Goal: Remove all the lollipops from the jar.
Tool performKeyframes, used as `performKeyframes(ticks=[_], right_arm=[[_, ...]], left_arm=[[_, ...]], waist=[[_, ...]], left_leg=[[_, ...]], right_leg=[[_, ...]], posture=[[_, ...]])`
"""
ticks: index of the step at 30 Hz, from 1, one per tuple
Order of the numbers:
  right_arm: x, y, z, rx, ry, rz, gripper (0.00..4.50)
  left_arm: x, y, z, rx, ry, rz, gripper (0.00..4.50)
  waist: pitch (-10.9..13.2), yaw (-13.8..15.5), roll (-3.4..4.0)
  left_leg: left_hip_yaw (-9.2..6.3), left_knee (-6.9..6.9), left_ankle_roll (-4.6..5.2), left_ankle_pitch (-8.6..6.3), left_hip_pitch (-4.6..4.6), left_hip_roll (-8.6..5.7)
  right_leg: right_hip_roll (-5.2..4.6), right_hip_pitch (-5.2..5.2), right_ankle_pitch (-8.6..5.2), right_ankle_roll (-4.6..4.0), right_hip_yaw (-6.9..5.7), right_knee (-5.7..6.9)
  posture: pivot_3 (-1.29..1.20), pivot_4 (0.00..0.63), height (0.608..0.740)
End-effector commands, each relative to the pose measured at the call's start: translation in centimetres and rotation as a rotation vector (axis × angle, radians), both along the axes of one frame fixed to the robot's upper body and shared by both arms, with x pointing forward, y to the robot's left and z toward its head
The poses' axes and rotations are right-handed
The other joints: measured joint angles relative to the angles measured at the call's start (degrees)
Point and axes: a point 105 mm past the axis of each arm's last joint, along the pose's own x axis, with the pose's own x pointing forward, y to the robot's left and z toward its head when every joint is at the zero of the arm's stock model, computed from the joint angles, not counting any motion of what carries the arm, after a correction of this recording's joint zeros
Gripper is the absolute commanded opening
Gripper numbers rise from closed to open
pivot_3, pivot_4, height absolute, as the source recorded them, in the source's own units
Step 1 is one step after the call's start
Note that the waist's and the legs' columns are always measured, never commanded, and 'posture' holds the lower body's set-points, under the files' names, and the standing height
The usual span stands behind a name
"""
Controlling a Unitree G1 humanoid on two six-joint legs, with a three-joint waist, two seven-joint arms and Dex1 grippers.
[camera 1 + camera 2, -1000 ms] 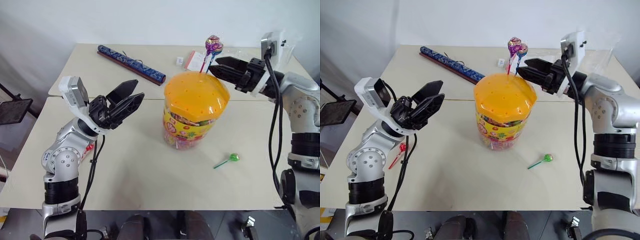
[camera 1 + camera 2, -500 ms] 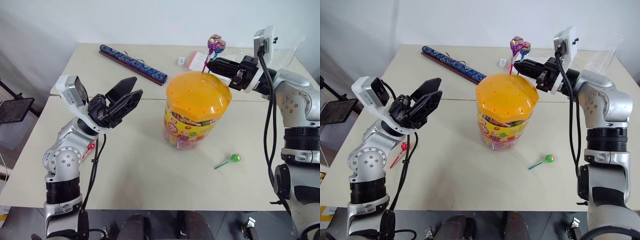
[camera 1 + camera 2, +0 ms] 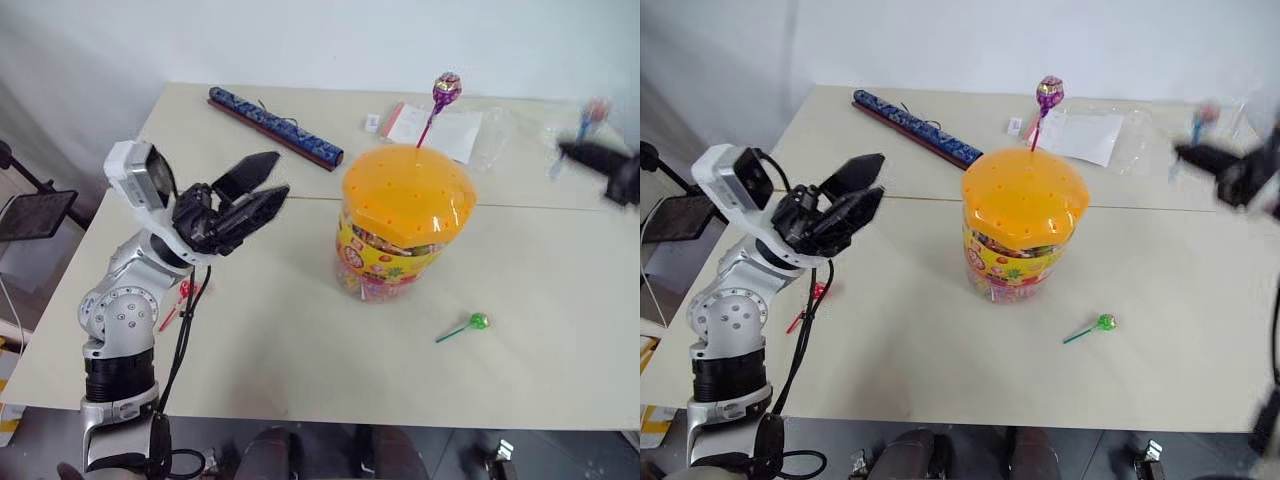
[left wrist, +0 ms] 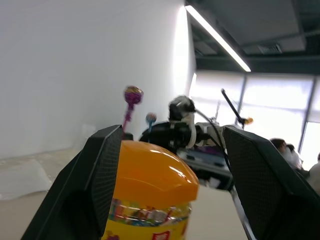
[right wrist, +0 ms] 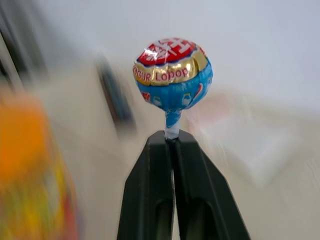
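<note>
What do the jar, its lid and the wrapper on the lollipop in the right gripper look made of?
Jar: clear, probably plastic; sweets show through its wall beside the printed label.
Lid: glossy orange, likely plastic, with highlights and small holes.
Blue lollipop in the right gripper: shiny crinkled foil or film with a gold band.

Count: four lollipops. Purple lollipop stands in jar lid at 12 o'clock. Green lollipop lies on table at jar's 5. Red lollipop at 9. Blue lollipop in gripper. One jar. One dark patterned tube.
</note>
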Motion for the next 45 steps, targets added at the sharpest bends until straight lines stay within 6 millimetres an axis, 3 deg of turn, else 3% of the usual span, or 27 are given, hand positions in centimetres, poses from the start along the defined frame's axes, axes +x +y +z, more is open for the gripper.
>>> performKeyframes(ticks=[1,6,10,15,17,20,24,26,29,35,41,45], right_arm=[[-1.6,-0.7,-2.3,-0.184,0.055,-0.022,0.03],[-3.7,-2.9,-8.9,-0.394,0.172,-0.024,0.03],[-4.2,-4.3,-10.9,-0.378,0.222,-0.055,0.03],[-4.3,-4.6,-10.8,-0.337,0.224,-0.043,1.36],[-3.9,-3.3,-8.6,-0.254,0.144,0.013,2.00],[-2.8,1.3,-1.7,-0.051,-0.134,0.190,2.93],[-2.6,6.5,4.3,0.101,-0.325,0.382,2.93],[-2.3,9.4,6.3,0.155,-0.364,0.471,2.93],[-1.4,12.6,7.8,0.187,-0.374,0.550,2.93],[0.4,16.4,9.1,0.225,-0.356,0.619,2.93],[1.7,17.9,8.8,0.221,-0.331,0.624,2.93],[1.9,18.0,8.9,0.240,-0.324,0.628,2.06]], left_arm=[[-1.2,-1.0,-1.4,0.146,-0.085,-0.032,3.39],[-1.9,-1.9,-3.9,0.295,-0.104,-0.102,3.39],[-2.0,-1.9,-4.4,0.326,-0.145,-0.107,3.39],[-1.6,-1.4,-3.8,0.280,-0.139,-0.075,3.39],[-1.2,-0.9,-2.7,0.195,-0.114,-0.041,3.39],[0.2,0.9,-1.0,0.007,-0.025,0.048,3.39],[1.2,2.6,-0.6,-0.104,0.065,0.101,3.39],[1.4,2.9,-0.8,-0.116,0.092,0.103,3.39],[1.4,2.9,-1.5,-0.097,0.115,0.087,3.39],[1.6,2.8,-1.6,-0.100,0.116,0.089,3.39],[1.3,3.0,-1.9,-0.110,0.117,0.107,3.39],[1.0,2.9,-2.0,-0.113,0.115,0.113,3.39]], waist=[[0.0,-0.2,0.14],[0.0,-0.7,0.32],[0.0,-1.1,0.35],[0.0,-1.1,0.37],[0.0,-1.1,0.38],[0.0,-1.4,0.39],[0.1,-1.4,0.52],[0.1,-1.2,0.51],[0.1,-0.9,0.45],[0.1,-0.3,0.46],[0.1,-0.2,0.45],[0.1,-0.6,0.45]], left_leg=[[0.08,-0.02,0.00,0.01,0.12,-0.01],[0.29,-0.01,-0.10,0.13,0.35,0.00],[0.29,0.00,-0.11,0.12,0.31,0.00],[0.10,0.00,-0.10,0.12,0.28,0.03],[0.10,0.01,-0.10,0.12,0.28,0.03],[0.07,0.09,-0.07,0.14,0.27,0.06],[-0.06,0.10,-0.08,0.14,0.35,0.10],[-0.16,0.11,-0.10,0.12,0.31,0.13],[-0.28,0.10,-0.12,0.11,0.17,0.08],[-0.26,0.11,-0.07,0.08,-0.04,-0.05],[-0.25,0.14,-0.07,0.09,-0.02,0.00],[-0.20,0.13,-0.06,0.09,-0.01,0.00]], right_leg=[[0.01,0.02,0.00,0.01,0.06,0.04],[0.03,0.08,0.00,-0.01,0.36,0.01],[-0.01,0.06,0.00,-0.02,0.44,0.09],[0.00,0.07,0.00,-0.02,0.31,0.14],[-0.01,0.08,0.00,-0.02,0.31,0.13],[-0.02,0.08,0.00,-0.02,0.33,0.17],[-0.07,0.08,0.01,-0.03,0.40,0.39],[-0.06,0.06,0.01,-0.04,0.39,0.46],[-0.09,0.05,0.00,-0.03,0.33,0.35],[-0.15,-0.04,0.01,-0.02,-0.04,0.23],[-0.09,-0.03,0.01,-0.02,-0.11,0.29],[-0.08,-0.04,0.01,-0.01,-0.09,0.29]], posture=[[0.00,0.150,0.740],[0.00,0.150,0.740],[0.00,0.150,0.740],[0.00,0.150,0.740],[0.00,0.150,0.740],[0.00,0.150,0.740],[0.00,0.150,0.740],[0.00,0.150,0.740],[0.00,0.150,0.740],[0.00,0.150,0.740],[0.00,0.150,0.740],[0.00,0.150,0.740]])
